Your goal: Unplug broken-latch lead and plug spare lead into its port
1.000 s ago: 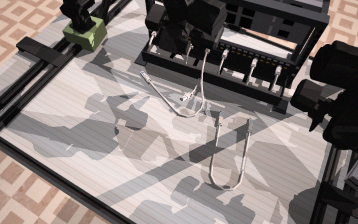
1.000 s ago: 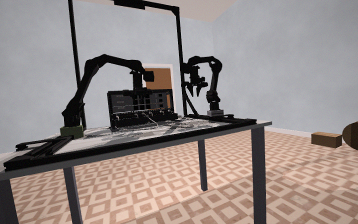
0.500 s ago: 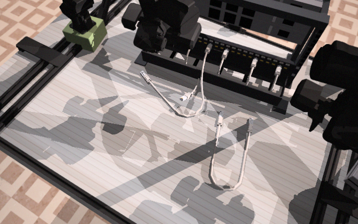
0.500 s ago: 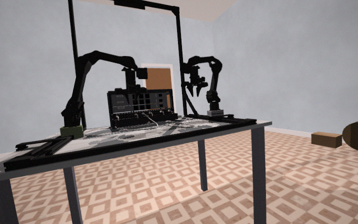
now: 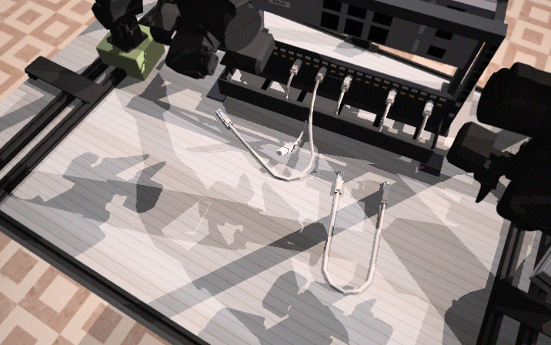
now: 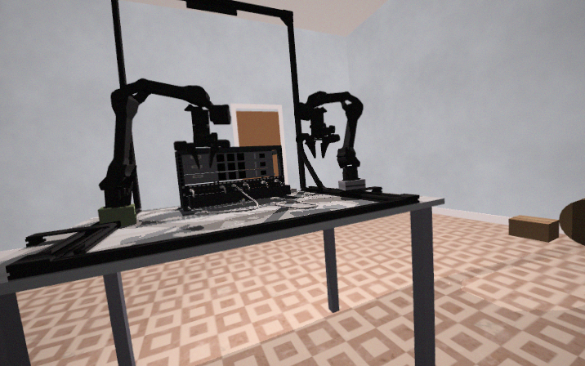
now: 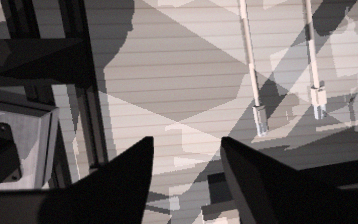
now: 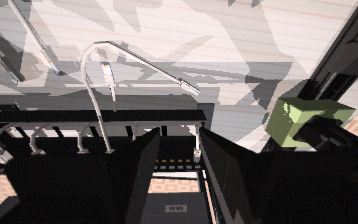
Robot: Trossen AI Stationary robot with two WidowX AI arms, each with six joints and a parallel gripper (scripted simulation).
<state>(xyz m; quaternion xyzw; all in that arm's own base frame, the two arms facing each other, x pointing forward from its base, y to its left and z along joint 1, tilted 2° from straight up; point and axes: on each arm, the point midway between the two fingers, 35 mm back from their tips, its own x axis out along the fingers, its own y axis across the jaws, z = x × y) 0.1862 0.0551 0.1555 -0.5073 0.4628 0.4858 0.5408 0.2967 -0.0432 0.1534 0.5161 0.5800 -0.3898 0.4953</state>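
One spare lead (image 5: 350, 291), apparently unplugged, on the table.
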